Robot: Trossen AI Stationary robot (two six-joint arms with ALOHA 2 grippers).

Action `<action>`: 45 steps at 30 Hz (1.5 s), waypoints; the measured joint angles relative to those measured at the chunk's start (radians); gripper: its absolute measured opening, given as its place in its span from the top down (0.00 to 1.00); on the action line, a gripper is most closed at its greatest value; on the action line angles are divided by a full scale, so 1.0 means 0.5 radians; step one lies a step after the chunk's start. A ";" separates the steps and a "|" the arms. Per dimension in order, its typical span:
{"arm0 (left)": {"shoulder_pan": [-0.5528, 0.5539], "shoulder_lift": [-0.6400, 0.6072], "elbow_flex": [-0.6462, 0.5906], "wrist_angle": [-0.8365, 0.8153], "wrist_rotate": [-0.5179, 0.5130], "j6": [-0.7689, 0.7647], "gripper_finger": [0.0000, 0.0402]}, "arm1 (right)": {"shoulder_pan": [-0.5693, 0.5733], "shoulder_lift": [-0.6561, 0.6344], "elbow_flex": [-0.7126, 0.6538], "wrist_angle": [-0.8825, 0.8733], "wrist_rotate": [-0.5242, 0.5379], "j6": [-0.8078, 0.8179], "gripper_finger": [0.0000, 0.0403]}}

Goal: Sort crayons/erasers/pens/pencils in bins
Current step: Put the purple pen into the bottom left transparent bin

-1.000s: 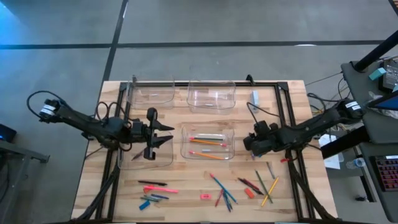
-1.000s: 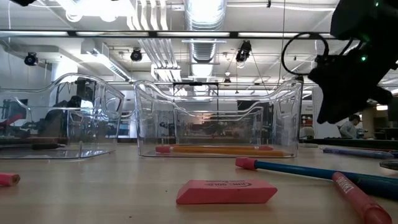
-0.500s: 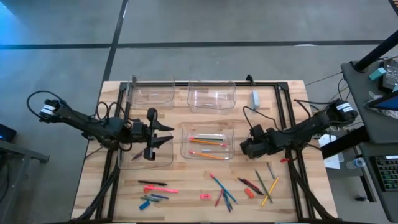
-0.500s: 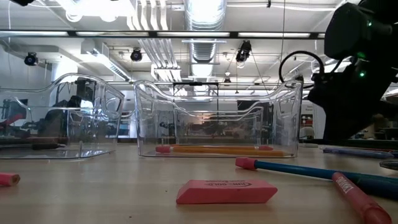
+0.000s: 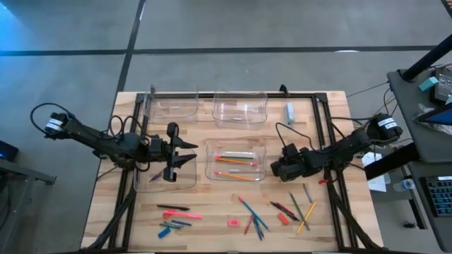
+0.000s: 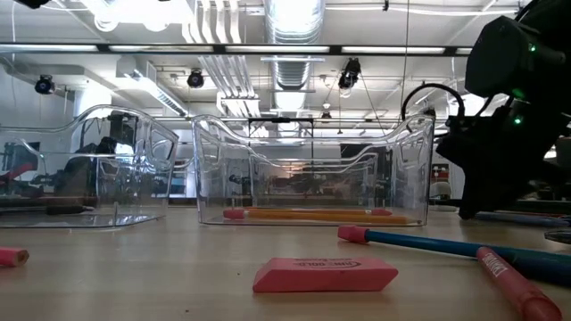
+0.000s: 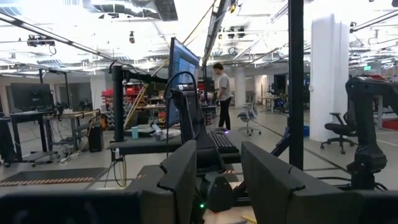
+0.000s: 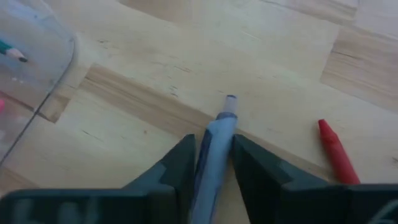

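Blue-grey pen (image 8: 214,149) now being pinched; right gripper (image 8: 211,163) shifted toward pencil bin (image 5: 236,161).

1. The pink eraser (image 6: 325,275) lying flat at the front of the table in the low view has raised lettering along its long side face. The letters are too small and soft to read with any certainty.
2. The red crayon (image 6: 517,287) at the lower right of the same view carries dark print on its wrapper. It cannot be made out.
3. The monitor (image 7: 184,64) on a desk in the room behind, seen in the left wrist view, shows nothing readable.
4. No other text, number, brand or sign can be read in any view.
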 joint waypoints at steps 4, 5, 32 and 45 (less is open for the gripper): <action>0.000 0.000 0.000 0.000 0.000 0.000 0.72 | 0.000 0.033 0.001 0.027 -0.012 0.007 0.89; 0.000 0.000 0.000 0.000 0.000 0.000 0.72 | -0.001 0.034 0.000 0.036 -0.014 0.008 0.91; 0.000 -0.342 -0.002 -0.685 0.026 -0.105 0.72 | 0.005 -0.529 0.642 -0.078 0.245 -0.831 0.95; 0.089 0.150 0.046 -0.414 0.017 -0.174 0.50 | 0.005 -0.163 1.034 1.342 0.317 -2.260 0.95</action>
